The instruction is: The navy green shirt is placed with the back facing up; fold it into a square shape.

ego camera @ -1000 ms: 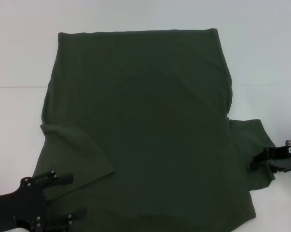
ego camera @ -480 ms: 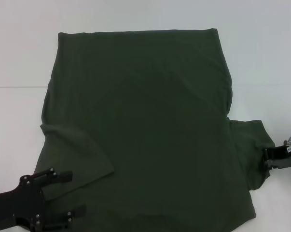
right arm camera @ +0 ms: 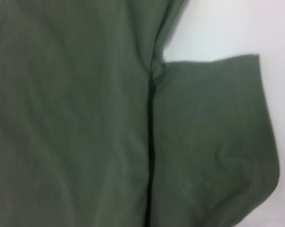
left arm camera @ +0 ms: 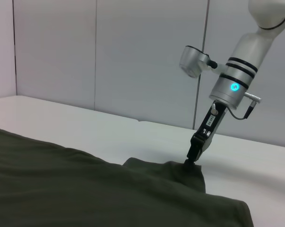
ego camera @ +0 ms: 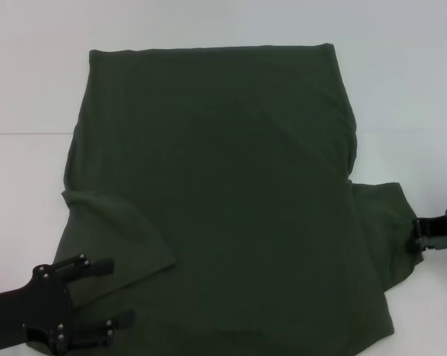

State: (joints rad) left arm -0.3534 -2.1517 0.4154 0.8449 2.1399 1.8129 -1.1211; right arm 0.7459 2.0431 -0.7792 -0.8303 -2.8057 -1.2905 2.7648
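The navy green shirt [ego camera: 223, 185] lies flat on the white table, plain side up. Its left sleeve [ego camera: 119, 230] is folded in over the body. My left gripper [ego camera: 108, 293] is open at the near left, its fingers [ego camera: 97, 265] spread over the folded sleeve's near corner. The right sleeve [ego camera: 382, 230] sticks out to the right. My right gripper [ego camera: 416, 237] sits at that sleeve's outer edge. The left wrist view shows the right gripper [left arm camera: 188, 163] pinching the sleeve [left arm camera: 180, 172], with the cloth peaked at its tip. The right wrist view shows only the sleeve [right arm camera: 213, 132] and the shirt's body [right arm camera: 76, 118].
The white table [ego camera: 30, 89] shows bare around the shirt on the left, far and right sides. A pale wall [left arm camera: 109, 56] stands behind the table in the left wrist view.
My right gripper has closed on the right sleeve's outer edge. The left gripper has shifted slightly and stays open.
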